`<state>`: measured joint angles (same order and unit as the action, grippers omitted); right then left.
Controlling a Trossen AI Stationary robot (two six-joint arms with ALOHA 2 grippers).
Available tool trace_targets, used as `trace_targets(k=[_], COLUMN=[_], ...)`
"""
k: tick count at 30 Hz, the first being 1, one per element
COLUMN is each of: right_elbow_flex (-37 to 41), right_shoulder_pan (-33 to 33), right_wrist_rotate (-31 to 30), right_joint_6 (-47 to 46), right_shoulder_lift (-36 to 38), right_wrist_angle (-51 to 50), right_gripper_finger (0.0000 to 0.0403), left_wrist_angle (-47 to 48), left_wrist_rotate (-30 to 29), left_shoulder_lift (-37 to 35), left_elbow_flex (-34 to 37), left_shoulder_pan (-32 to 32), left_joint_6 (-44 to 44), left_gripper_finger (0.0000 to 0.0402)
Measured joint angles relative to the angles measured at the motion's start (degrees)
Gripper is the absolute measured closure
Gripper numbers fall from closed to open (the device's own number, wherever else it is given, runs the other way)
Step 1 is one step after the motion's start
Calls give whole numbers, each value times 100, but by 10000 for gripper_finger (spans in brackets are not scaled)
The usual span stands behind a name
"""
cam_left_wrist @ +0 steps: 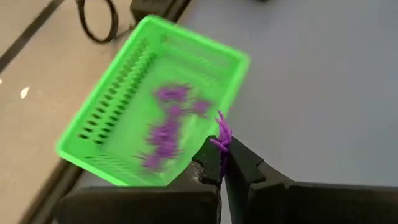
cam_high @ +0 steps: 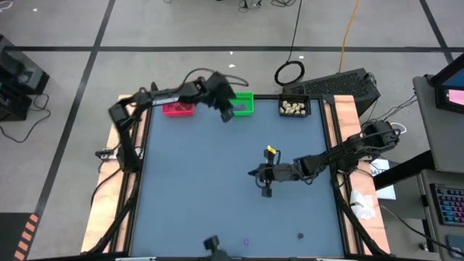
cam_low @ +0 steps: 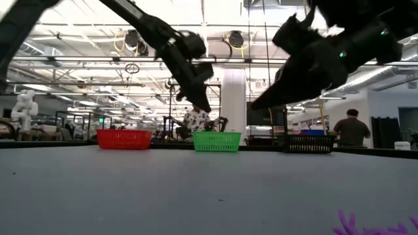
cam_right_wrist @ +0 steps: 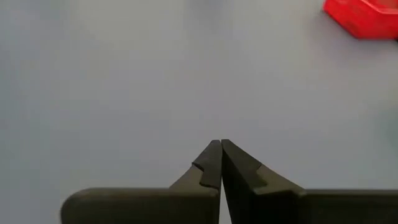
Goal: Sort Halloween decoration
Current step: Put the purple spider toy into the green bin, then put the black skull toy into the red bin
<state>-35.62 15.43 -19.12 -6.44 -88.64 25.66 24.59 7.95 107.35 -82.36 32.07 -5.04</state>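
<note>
Clearly we pinch a spiky purple spider [cam_left_wrist: 222, 134], thin legs sticking up, in our left gripper [cam_left_wrist: 222, 163] above the green bin [cam_left_wrist: 99, 124]; light and flimsy, it could cling on release, while our right gripper [cam_right_wrist: 221, 163] hangs pressed together, empty.

matt, smooth blue-grey worktop [cam_high: 217, 188], edged at 3 and 9 o'clock in bare pale wood. slotted, slightly glossy plastic green bin [cam_left_wrist: 124, 106]; same plastic on the red bin [cam_low: 124, 139]. matt black fingers [cam_right_wrist: 239, 171], hard and smooth.
</note>
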Motion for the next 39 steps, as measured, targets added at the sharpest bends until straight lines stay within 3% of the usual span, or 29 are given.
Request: trace_targets(k=[7,19,32,35,39], right_elbow_flex=[0,0,0,0,0], right_shoulder_pan=[-480,-690,-690,-690,-676], right_wrist_rotate=[140,317,295,295,295], right_joint_6=[73,136,94,92,-14], right_shoulder_lift=[-2,-4,-4,0,181], right_wrist_angle=[-256,-264,-264,-267,-525], right_gripper_finger=[403,403,403,403,403], left_wrist_angle=[580,615,512,540,549], left_wrist_rotate=[322,455,537,526,425], left_shoulder_lift=[1141,1771,1763,1691,1402], left_elbow_flex=[-1258,-1428,-1428,-1425,-1420], left_shoulder_pan=[390,730,665,644,534], left_joint_6=[-186,-341,-449,-533,-736], left_gripper_finger=[401,396,293,305,369])
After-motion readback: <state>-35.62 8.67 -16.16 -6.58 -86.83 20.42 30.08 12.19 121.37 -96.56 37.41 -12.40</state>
